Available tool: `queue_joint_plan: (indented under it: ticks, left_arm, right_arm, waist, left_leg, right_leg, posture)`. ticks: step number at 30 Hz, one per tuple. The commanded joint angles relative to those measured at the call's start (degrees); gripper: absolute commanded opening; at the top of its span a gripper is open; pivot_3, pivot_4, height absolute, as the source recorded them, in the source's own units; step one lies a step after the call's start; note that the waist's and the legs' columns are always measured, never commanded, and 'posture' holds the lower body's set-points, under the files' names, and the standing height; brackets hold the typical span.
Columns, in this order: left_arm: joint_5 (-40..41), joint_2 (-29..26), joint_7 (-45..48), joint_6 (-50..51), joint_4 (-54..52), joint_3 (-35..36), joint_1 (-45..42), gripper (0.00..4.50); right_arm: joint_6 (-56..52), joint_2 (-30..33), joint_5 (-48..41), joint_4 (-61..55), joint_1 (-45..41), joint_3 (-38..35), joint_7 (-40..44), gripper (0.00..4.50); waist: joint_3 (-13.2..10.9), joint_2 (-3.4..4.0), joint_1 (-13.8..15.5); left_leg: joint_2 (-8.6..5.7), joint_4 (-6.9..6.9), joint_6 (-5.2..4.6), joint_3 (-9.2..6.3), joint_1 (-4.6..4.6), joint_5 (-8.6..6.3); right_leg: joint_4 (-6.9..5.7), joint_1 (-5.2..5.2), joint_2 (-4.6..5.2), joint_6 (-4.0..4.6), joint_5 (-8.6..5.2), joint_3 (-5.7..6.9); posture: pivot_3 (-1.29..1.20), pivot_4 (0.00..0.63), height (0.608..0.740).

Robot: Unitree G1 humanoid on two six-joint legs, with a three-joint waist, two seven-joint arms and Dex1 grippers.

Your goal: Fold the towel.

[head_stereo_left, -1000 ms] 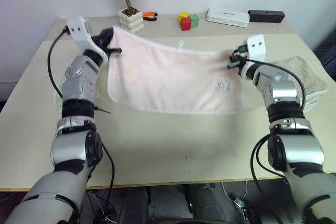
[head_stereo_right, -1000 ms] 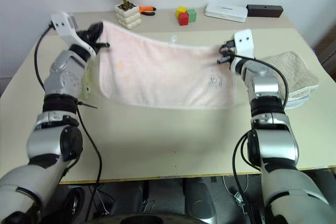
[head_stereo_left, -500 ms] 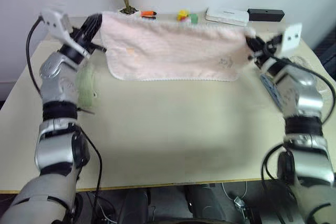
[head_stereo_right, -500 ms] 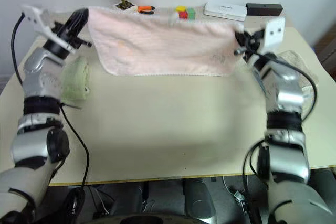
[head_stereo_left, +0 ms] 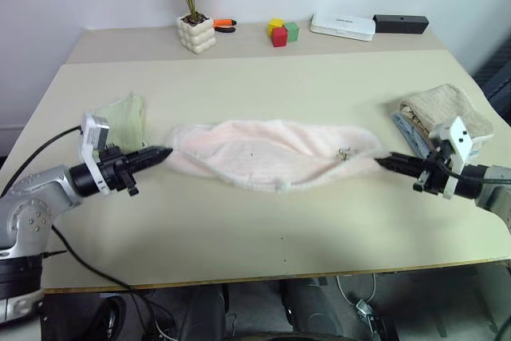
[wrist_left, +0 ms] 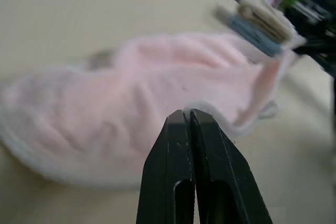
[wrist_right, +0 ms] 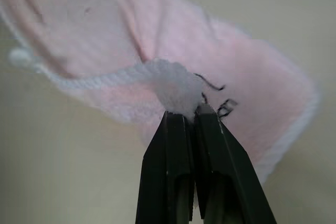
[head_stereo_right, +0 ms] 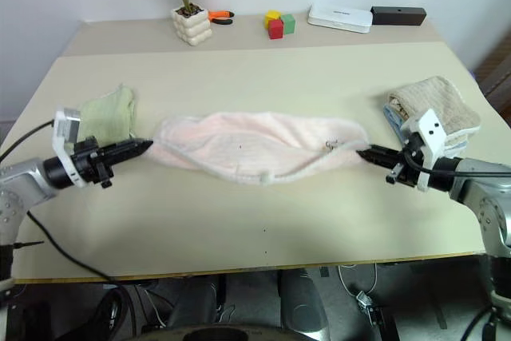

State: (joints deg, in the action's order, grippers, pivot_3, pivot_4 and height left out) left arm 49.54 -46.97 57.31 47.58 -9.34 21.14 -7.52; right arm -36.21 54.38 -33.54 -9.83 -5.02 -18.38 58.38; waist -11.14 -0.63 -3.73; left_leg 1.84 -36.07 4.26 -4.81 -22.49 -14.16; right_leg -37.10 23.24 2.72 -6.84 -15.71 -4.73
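Both ends of the pale pink fluffy terry towel (head_stereo_left: 271,152), sagging mid-surface, pinched in clenched fingers of left gripper (head_stereo_left: 164,152) and right gripper (head_stereo_left: 381,160), probably to bring corners level for folding.

L arm low over table, forearm reaching in from left edge, black two-finger left gripper (head_stereo_left: 164,152) pointing inward toward centre, roughly level. Fingers (wrist_left: 178,145) pressed together, pinching corner of pale pink fluffy terry towel (head_stereo_left: 271,152). R arm mirrored from right edge, black two-finger right gripper (head_stereo_left: 382,160) pointing inward, tilted slightly down. Fingers (wrist_right: 176,135) clamped on white scalloped corner of same towel. Both wrists low, well apart.
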Motion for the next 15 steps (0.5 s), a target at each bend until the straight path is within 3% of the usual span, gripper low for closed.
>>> queue_joint_plan:
  ticks: [1, 7, 15]
  left_arm:
    - [4.38, -2.01, -0.33, 3.25, -4.95, 5.22, 2.81, 0.08]
    - [7.33, -4.30, 0.71, 6.44, -7.01, 9.79, 9.34, 0.08]
    - [13.78, -5.06, -0.05, 11.57, -7.77, 12.46, 10.81, 0.08]
  right_arm:
    - [1.20, 2.81, -0.54, -2.96, 3.08, -4.12, 3.21, 0.00]
    - [3.62, 8.11, 1.16, -1.59, 10.95, -8.64, 10.83, 0.00]
    - [5.54, 8.08, 3.38, 1.11, 11.49, -8.82, 11.17, 0.00]
  waist:
    - [0.00, -0.01, 0.04]
    - [-0.01, -0.03, 0.51]
    - [-0.01, -0.09, 0.83]
  left_leg:
    - [0.00, 0.00, 0.00, 0.00, 0.02, 0.00]
    - [0.00, 0.00, -0.01, 0.06, 0.02, -0.01]
    - [0.00, -0.01, -0.02, 0.06, 0.03, -0.02]
  right_leg:
    - [0.00, -0.02, 0.00, 0.02, -0.01, 0.00]
    - [0.03, 0.00, 0.02, 0.18, -0.16, -0.02]
    - [0.03, 0.01, 0.02, 0.31, -0.24, -0.02]
  posture:
    - [0.00, 0.150, 0.740]
    - [0.00, 0.150, 0.740]
    - [0.00, 0.150, 0.740]
